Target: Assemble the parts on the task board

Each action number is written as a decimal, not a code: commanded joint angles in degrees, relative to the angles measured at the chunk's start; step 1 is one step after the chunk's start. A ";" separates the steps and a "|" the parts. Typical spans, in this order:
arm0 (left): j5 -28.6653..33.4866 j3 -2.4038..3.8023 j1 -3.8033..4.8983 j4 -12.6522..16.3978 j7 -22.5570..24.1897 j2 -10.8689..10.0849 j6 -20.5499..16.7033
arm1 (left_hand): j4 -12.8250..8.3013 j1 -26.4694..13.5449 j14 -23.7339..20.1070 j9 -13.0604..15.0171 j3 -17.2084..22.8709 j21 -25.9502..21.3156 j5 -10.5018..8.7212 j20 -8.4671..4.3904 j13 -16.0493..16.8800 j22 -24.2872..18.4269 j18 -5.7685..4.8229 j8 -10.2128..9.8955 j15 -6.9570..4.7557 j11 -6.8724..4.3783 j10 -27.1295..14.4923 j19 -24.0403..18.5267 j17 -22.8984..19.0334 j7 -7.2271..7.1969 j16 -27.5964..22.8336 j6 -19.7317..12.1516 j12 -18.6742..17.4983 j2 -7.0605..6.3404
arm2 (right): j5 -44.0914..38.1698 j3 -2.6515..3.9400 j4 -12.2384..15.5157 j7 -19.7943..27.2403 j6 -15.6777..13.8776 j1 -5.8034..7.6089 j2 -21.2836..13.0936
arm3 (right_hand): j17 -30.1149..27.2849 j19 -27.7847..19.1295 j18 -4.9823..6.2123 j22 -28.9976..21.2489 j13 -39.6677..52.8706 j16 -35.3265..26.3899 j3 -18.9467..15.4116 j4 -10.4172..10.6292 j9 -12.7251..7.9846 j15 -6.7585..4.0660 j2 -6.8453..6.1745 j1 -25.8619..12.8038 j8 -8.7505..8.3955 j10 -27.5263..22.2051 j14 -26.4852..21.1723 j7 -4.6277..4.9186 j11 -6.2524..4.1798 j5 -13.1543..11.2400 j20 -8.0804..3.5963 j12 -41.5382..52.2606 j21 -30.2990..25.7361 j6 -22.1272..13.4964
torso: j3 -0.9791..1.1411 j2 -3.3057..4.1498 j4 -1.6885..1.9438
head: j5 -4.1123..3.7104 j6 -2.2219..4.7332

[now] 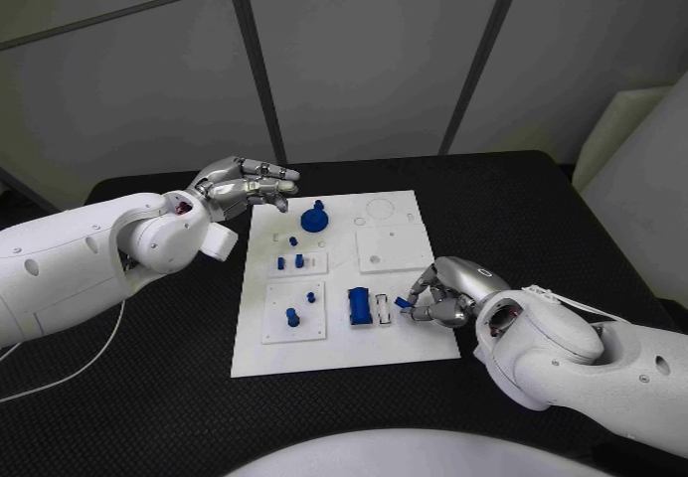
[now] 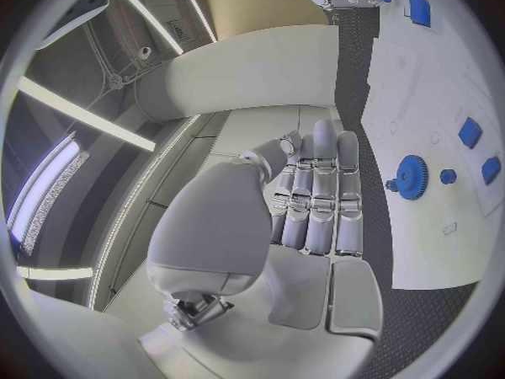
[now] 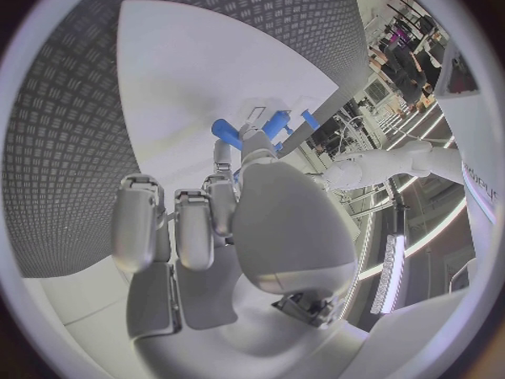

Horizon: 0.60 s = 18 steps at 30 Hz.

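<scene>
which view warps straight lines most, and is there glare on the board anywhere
Both wrist views bend straight edges: in the left wrist view the task board curves along the rim; in the right wrist view the table's tread pattern bows. The head view keeps the board's edges straight, with even light, no strong glare, and soft shadows under the right hand.

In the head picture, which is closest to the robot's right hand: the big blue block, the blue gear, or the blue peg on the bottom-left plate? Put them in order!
Measured from the right hand:
1. Big blue block, just beside the hand, on the board's near part.
2. Blue peg, farther across, on the near square plate toward the left arm's side.
3. Blue gear, at the board's far end, below the left hand.
</scene>
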 commanded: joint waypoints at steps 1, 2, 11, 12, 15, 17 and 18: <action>0.31 0.03 0.07 0.15 0.22 0.07 0.63 | -0.06 -0.50 0.22 -0.08 -0.25 -0.34 0.17 0.27 0.06 -0.06 -0.71 -0.31 0.27 0.04 -0.09 0.19 0.05 0.22 -0.33 -0.29 -0.17 0.06 | 6.23 0.01 -0.37 1.06 -4.43 0.08 0.84 | 9.77 1.75 -0.77 6.88 -1.84 0.31 -0.16 0.40 -0.12 -0.41 3.64 2.58 0.08 1.21 4.77 0.04 -1.05 0.29 -0.26 -0.03 0.23 0.56 | -0.04 0.08 0.06 | -0.05 0.04; 0.31 0.03 0.07 0.17 0.21 0.07 0.63 | -0.06 -0.50 0.22 -0.08 -0.25 -0.34 0.17 0.27 0.06 -0.06 -0.71 -0.31 0.27 0.04 -0.09 0.19 0.05 0.22 -0.33 -0.29 -0.17 0.06 | 6.81 0.01 -0.59 0.99 -4.24 0.09 1.15 | 9.78 1.73 -0.76 6.85 -1.85 0.31 -0.19 0.50 -0.14 -0.41 3.68 2.45 0.09 1.20 4.78 0.03 -1.05 0.28 -0.26 -0.06 0.19 0.60 | -0.06 0.07 0.08 | -0.04 0.00; 0.31 0.03 0.08 0.40 0.17 -0.07 0.61 | -0.08 -0.48 0.21 -0.07 -0.23 -0.36 0.20 0.27 0.06 -0.06 -0.71 -0.30 0.26 0.03 -0.09 0.19 0.06 0.22 -0.35 -0.28 -0.16 0.07 | 9.36 0.01 -2.96 -0.06 -1.27 0.10 4.07 | 10.03 1.78 -0.77 6.94 -1.64 0.46 -0.91 2.02 -0.23 -0.47 3.78 0.53 0.22 1.40 4.84 -0.13 -1.17 0.28 -0.30 0.18 0.26 1.30 | -0.05 0.08 0.03 | 0.15 -0.12; 0.31 0.03 0.08 0.41 0.17 -0.07 0.61 | -0.08 -0.48 0.21 -0.07 -0.23 -0.36 0.20 0.27 0.06 -0.06 -0.71 -0.30 0.26 0.03 -0.09 0.19 0.06 0.22 -0.35 -0.28 -0.16 0.07 | 9.49 0.01 -3.25 -0.20 -1.00 0.10 4.37 | 10.04 1.79 -0.77 6.95 -1.63 0.46 -1.01 2.29 -0.23 -0.49 3.83 0.23 0.25 1.42 4.84 -0.16 -1.19 0.24 -0.30 0.19 0.26 1.45 | -0.04 0.07 0.04 | 0.19 -0.16; 0.31 0.03 0.09 0.46 0.15 -0.10 0.62 | -0.08 -0.48 0.21 -0.07 -0.23 -0.36 0.20 0.27 0.06 -0.06 -0.71 -0.30 0.26 0.03 -0.09 0.19 0.06 0.22 -0.35 -0.28 -0.16 0.07 | 9.71 0.01 -3.93 -0.56 -0.56 0.10 5.07 | 10.07 1.80 -0.77 6.97 -1.57 0.48 -1.36 3.14 -0.20 -0.54 3.91 -0.67 0.34 1.49 4.85 -0.27 -1.27 0.12 -0.34 0.25 0.26 1.91 | 0.00 0.06 0.01 | 0.30 -0.20; 0.31 0.03 0.09 0.49 0.15 -0.12 0.61 | -0.08 -0.48 0.21 -0.07 -0.23 -0.36 0.20 0.27 0.06 -0.06 -0.71 -0.30 0.26 0.03 -0.09 0.19 0.06 0.22 -0.35 -0.28 -0.16 0.07 | 9.80 0.01 -4.36 -0.74 -0.38 0.10 5.55 | 10.10 1.80 -0.77 6.98 -1.53 0.50 -1.55 3.57 -0.12 -0.60 3.90 -1.05 0.45 1.54 4.85 -0.39 -1.35 -0.04 -0.38 0.29 0.25 2.30 | 0.00 0.04 -0.02 | 0.38 -0.24; 0.31 0.03 0.09 0.50 0.14 -0.13 0.61 | -0.06 -0.54 0.21 -0.07 -0.25 -0.38 0.20 0.27 0.07 -0.07 -0.72 -0.29 0.27 0.04 -0.09 0.20 0.06 0.22 -0.36 -0.27 -0.16 0.08 | 9.83 0.01 -4.54 -0.81 -0.38 0.10 5.77 | 10.12 1.81 -0.77 6.99 -1.52 0.51 -1.64 3.77 -0.06 -0.63 3.90 -1.22 0.51 1.55 4.86 -0.45 -1.40 -0.13 -0.40 0.29 0.26 2.50 | 0.00 0.04 -0.04 | 0.39 -0.28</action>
